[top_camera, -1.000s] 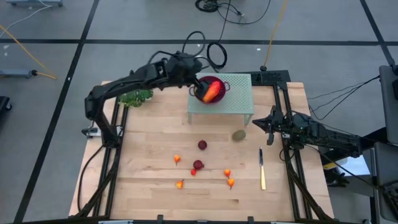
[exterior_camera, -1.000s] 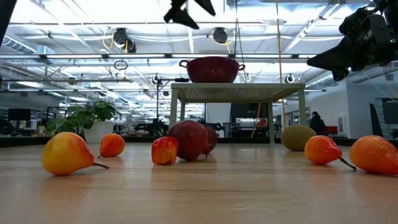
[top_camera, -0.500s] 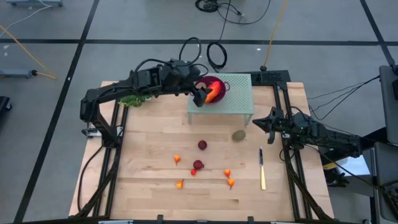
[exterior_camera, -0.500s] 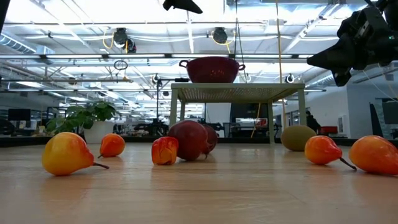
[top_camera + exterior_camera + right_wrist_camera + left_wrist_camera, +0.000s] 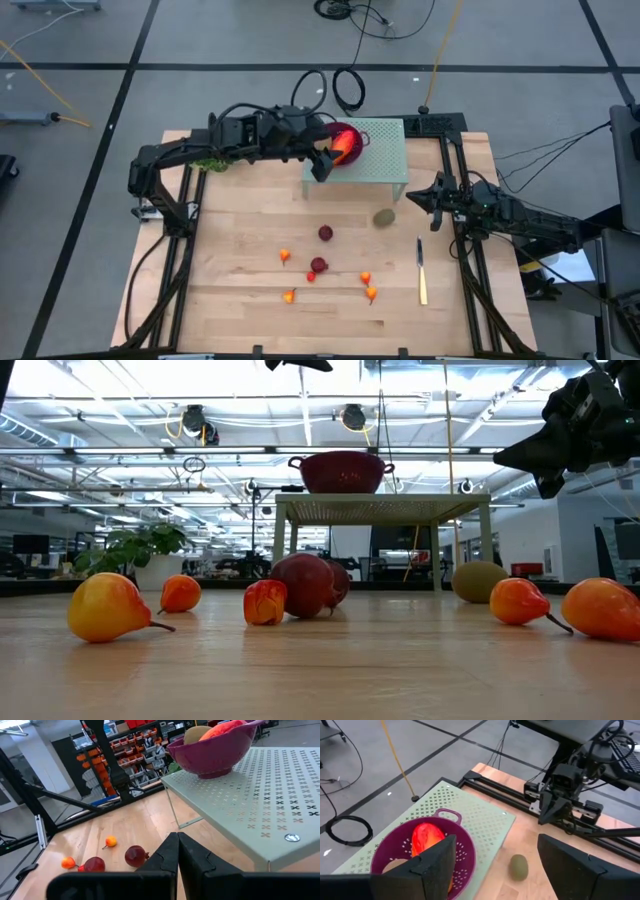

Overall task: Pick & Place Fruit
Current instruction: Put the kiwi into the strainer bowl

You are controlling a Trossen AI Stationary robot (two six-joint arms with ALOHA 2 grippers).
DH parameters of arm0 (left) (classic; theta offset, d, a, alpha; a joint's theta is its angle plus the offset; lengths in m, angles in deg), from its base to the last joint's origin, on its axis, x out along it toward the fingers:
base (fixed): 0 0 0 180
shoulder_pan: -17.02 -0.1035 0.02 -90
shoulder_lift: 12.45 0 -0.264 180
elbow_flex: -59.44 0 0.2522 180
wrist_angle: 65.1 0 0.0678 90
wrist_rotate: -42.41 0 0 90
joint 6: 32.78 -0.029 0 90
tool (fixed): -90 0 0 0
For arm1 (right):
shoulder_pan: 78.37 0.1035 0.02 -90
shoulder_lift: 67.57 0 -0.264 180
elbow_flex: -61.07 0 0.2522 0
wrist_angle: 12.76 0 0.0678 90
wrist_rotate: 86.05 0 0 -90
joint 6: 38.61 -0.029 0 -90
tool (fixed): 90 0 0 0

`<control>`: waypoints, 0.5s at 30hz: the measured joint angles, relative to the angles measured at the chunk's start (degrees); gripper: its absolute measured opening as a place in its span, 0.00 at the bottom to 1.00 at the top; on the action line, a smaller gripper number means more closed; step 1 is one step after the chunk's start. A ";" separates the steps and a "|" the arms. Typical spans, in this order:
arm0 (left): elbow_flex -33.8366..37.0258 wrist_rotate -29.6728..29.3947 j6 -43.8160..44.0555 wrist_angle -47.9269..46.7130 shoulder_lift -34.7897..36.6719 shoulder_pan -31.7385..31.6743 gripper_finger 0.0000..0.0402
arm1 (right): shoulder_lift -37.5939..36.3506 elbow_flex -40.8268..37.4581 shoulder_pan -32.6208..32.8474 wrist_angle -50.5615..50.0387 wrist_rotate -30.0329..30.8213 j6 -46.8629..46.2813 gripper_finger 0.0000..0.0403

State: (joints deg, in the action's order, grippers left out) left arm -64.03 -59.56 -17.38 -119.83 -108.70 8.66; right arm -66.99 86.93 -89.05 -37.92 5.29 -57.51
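Since a second ago the left gripper point(image 5: 322, 163) has shifted slightly by the purple colander's edge toward the table's 6 o'clock side; it now hangs at the near-left edge of the pale green perforated stand point(image 5: 385, 165). Its fingers stand apart with nothing between them, as the left wrist view shows. The longish orange-red fruit point(image 5: 343, 141) lies inside the colander, with a brownish-green oval point(image 5: 197, 733) beside it in the same bowl.

On the wooden table point(image 5: 240, 215) the second brownish-green oval point(image 5: 384, 217) lies just off the stand's 5 o'clock corner. The two dark red balls point(image 5: 326, 233) sit near the centre, one toward 6 o'clock of the other. The tiny orange-red bits point(image 5: 369, 292) are scattered around the lower ball. The yellowish knife point(image 5: 421, 272) lies at 3 o'clock of them.

The right gripper point(image 5: 413, 197) waits at the table's 3 o'clock edge, fingers pressed together and empty.
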 joint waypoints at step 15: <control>0.00 -2.01 1.25 -3.92 -0.02 5.69 0.68 | 0.00 0.00 0.00 -0.04 -1.54 -2.50 0.00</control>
State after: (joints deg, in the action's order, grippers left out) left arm -64.03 -61.57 -16.12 -123.75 -108.72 14.35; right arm -66.99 86.93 -89.05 -37.96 3.76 -60.01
